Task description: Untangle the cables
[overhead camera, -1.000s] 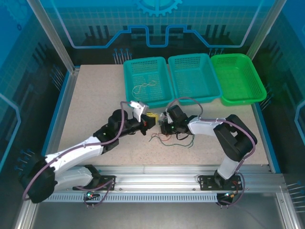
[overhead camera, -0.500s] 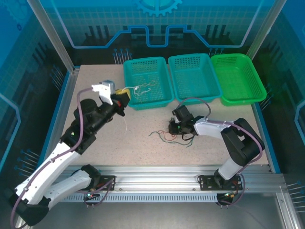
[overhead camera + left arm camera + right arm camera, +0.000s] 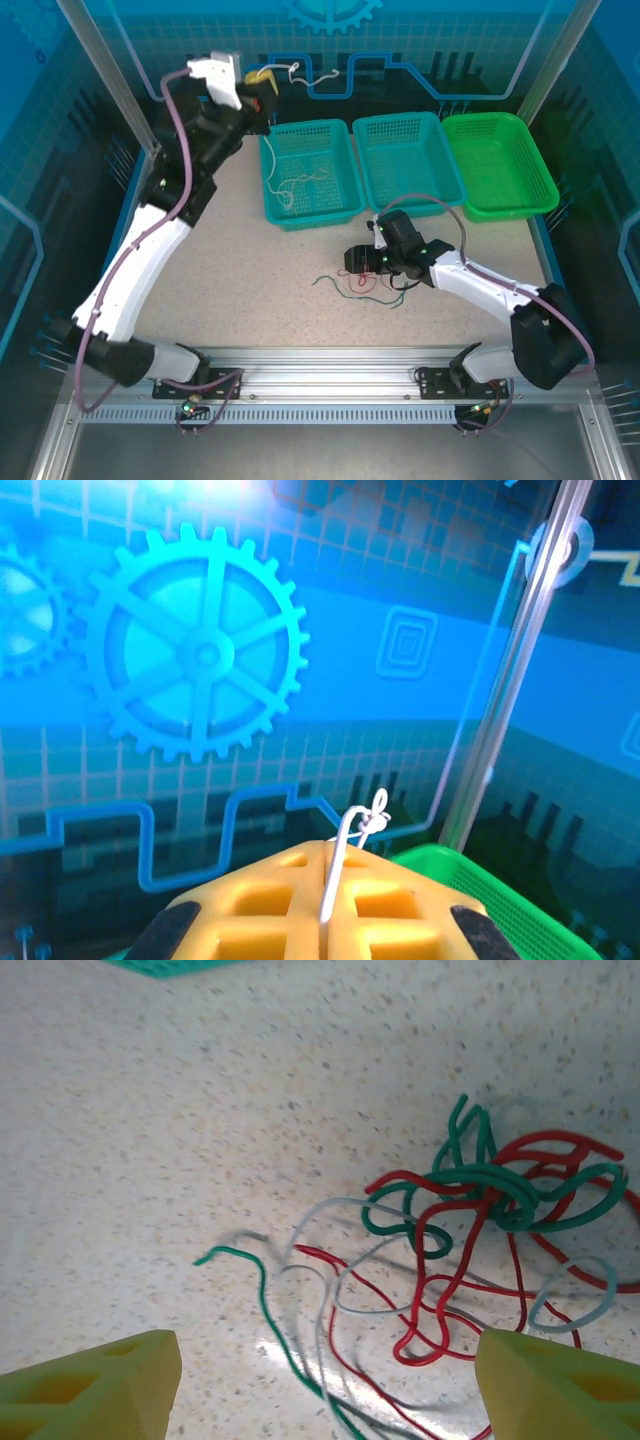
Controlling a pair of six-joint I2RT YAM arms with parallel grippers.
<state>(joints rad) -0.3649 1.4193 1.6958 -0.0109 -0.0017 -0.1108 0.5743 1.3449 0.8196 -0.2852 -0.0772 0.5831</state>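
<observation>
Up near the back wall, high above the tabletop (image 3: 230, 270), your left gripper (image 3: 262, 88) is clamped on a white cable (image 3: 296, 70), whose free end trails to the right. The wrist view shows that strand (image 3: 348, 845) pinched between the closed yellow fingers (image 3: 260, 920). A second white cable (image 3: 295, 185) lies in the leftmost teal basket (image 3: 318, 221). Your right gripper (image 3: 352, 262) sits low over the tabletop, spread wide (image 3: 320, 1400), with the tangle of red, green and white cables (image 3: 450, 1230) just ahead of it.
</observation>
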